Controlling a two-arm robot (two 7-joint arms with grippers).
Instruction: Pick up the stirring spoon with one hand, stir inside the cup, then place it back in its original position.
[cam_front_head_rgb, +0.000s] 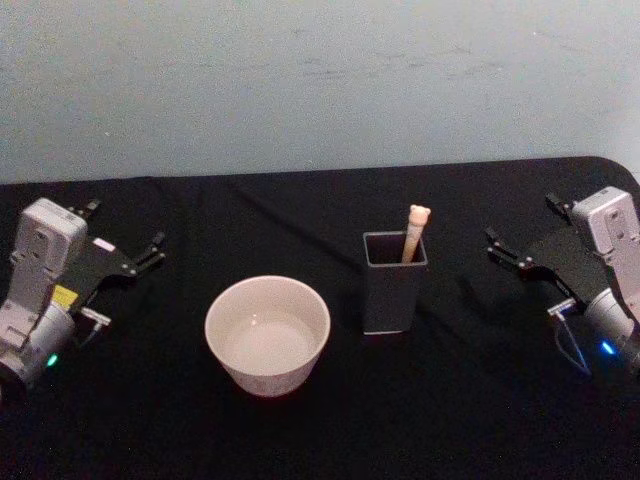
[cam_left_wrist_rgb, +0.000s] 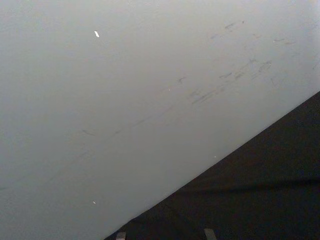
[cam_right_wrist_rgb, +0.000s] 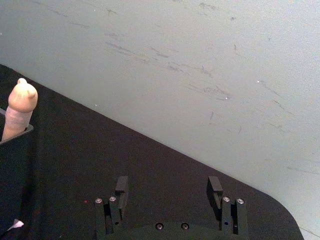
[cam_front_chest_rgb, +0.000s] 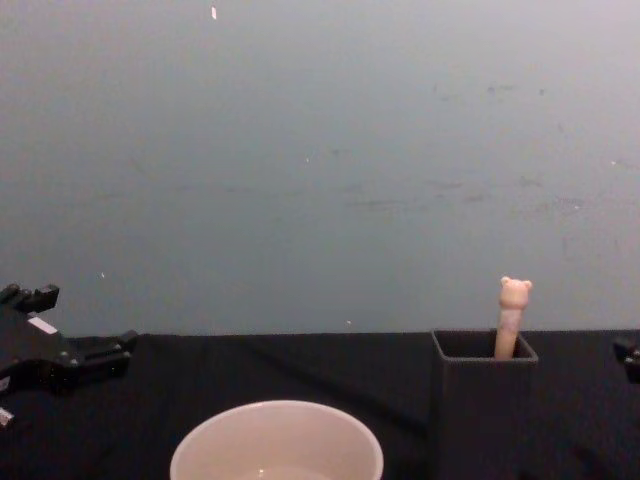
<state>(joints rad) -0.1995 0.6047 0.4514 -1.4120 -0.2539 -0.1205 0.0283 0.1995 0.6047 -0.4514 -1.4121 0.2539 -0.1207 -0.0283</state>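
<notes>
Stirring spoon stands in dark holder, right of cup, bear-head handle above rim. Probably light, stiff, smooth, slippery: pinch beige handle below head. Right tool nearer, fingers spread, empty. Left tool parked far left, also spread.

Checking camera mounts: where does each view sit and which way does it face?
Head: high, looking down on table; cup, stirring spoon in holder, left gripper and right gripper open at the sides.
Chest: low, looking across table at wall; left gripper at left.
Left wrist: faces wall, table edge; own fingertips.
Right wrist: faces wall; own open fingers, spoon's bear head.
Shared: head and chest both show cup, holder.
</notes>
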